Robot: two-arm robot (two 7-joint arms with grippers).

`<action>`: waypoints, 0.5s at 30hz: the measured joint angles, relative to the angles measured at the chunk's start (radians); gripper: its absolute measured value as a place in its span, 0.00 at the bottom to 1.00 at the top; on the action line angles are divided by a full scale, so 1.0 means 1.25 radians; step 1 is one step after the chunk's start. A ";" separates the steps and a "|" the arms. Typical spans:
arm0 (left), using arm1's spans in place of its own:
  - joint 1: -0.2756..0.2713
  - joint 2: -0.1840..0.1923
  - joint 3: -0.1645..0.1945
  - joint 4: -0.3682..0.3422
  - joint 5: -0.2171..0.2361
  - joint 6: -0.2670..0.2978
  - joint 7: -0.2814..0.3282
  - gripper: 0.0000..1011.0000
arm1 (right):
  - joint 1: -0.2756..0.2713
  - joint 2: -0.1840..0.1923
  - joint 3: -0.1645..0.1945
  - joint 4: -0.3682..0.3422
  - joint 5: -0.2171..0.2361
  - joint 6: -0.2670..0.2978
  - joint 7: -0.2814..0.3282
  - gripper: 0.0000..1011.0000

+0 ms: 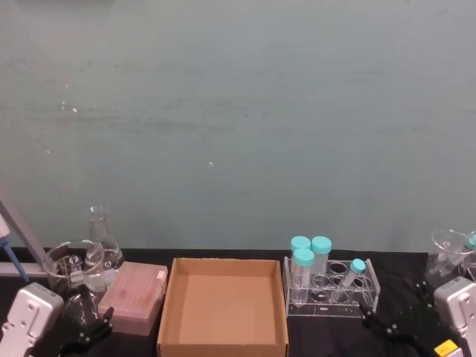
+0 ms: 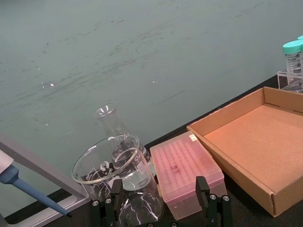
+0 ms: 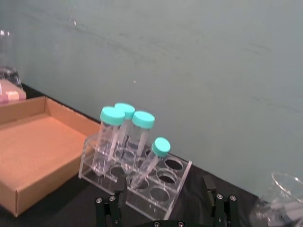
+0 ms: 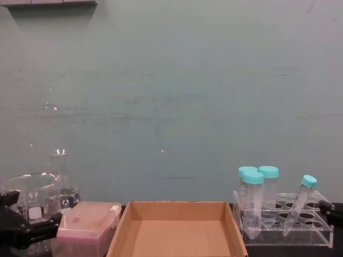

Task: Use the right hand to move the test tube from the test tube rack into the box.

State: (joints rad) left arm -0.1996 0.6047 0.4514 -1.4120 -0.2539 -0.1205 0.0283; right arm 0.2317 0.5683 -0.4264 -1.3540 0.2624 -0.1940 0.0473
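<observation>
I can't read the print on the test tube (image 1: 348, 280) or the beaker (image 2: 109, 163). The test tube leans toward one o'clock in the test tube rack (image 1: 370, 286), which sits at three o'clock of the box (image 1: 223, 348). A pink case (image 1: 134, 297) lies at nine. My right hand (image 3: 163, 198), released, hovers just before the rack. The left gripper (image 2: 158, 189) gapes too. Both are cut off.

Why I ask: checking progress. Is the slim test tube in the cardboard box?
No, the test tube leans in the test tube rack.

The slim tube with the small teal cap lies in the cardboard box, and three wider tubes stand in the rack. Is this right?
No. The slim tube leans in the rack, not in the cardboard box; the head view shows it.
</observation>
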 joint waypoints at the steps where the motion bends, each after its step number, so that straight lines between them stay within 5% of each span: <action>1: 0.000 0.000 0.000 0.000 0.000 0.000 0.000 0.99 | 0.006 -0.006 0.004 0.011 0.005 -0.011 0.010 0.99; 15: 0.000 0.000 0.000 0.000 0.000 0.000 0.000 0.99 | 0.040 -0.069 0.038 0.087 0.068 -0.067 0.091 0.99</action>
State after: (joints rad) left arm -0.1995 0.6047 0.4514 -1.4120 -0.2538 -0.1205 0.0283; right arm 0.2817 0.4823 -0.3783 -1.2452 0.3469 -0.2778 0.1610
